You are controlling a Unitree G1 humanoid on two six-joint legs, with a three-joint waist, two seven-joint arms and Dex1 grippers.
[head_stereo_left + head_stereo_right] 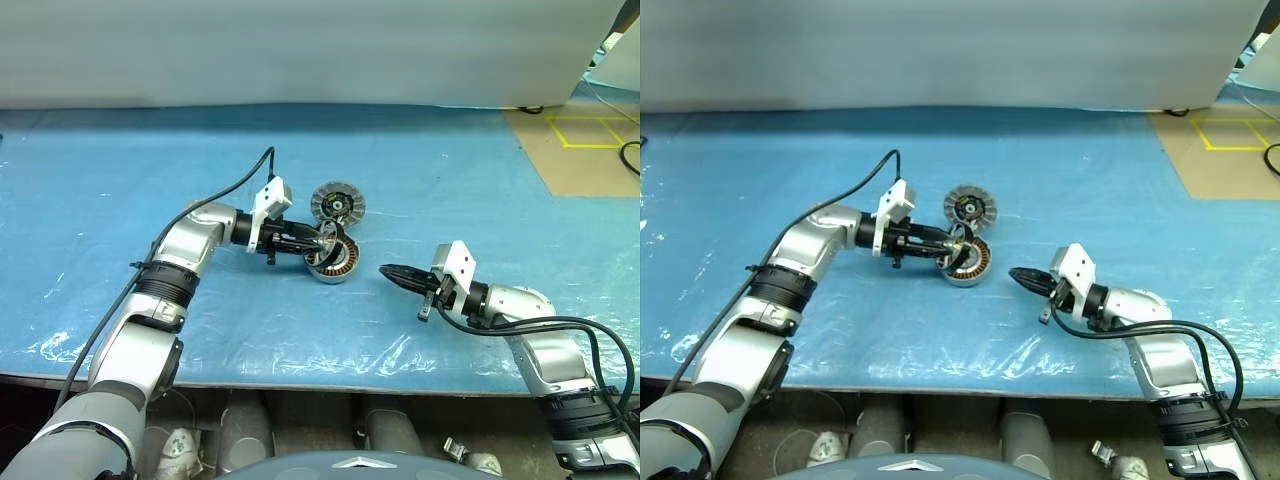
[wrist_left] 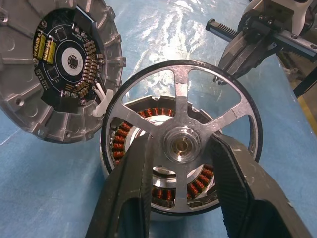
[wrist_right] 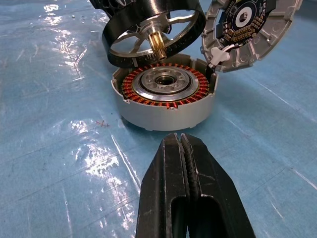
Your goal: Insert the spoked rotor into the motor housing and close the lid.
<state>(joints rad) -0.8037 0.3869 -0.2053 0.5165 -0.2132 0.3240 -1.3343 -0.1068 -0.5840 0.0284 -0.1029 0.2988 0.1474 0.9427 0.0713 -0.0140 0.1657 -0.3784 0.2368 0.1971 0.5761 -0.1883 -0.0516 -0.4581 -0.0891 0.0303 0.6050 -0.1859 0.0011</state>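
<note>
1. From the head camera, you see a desk (image 1: pixel 480 180) covered in blue plastic sheeting. Your left pincer (image 1: pixel 322 243) reaches in from the left and grips the round silver-grey spoked rotor (image 1: pixel 330 240), holding it tilted just above the shallow silver motor housing with copper windings (image 1: pixel 334 264). The finned silver lid with its black centre (image 1: pixel 337 203) stands tilted just behind the housing. Your right pincer (image 1: pixel 388 271) hovers near the housing on its right, its black fingers pressed together and holding nothing.

2. In the left wrist view, two black fingers (image 2: pixel 131 193) clamp either side of the rotor's hub, partly spread around it. The copper windings show through the spokes. The lid leans beside it, circuit board facing you.

3. In the right wrist view, the closed fingers (image 3: pixel 171 188) point at the housing. The rotor hangs tilted over its open top, brass shaft pointing down, not yet seated. The lid rests against the housing's far edge.
</note>
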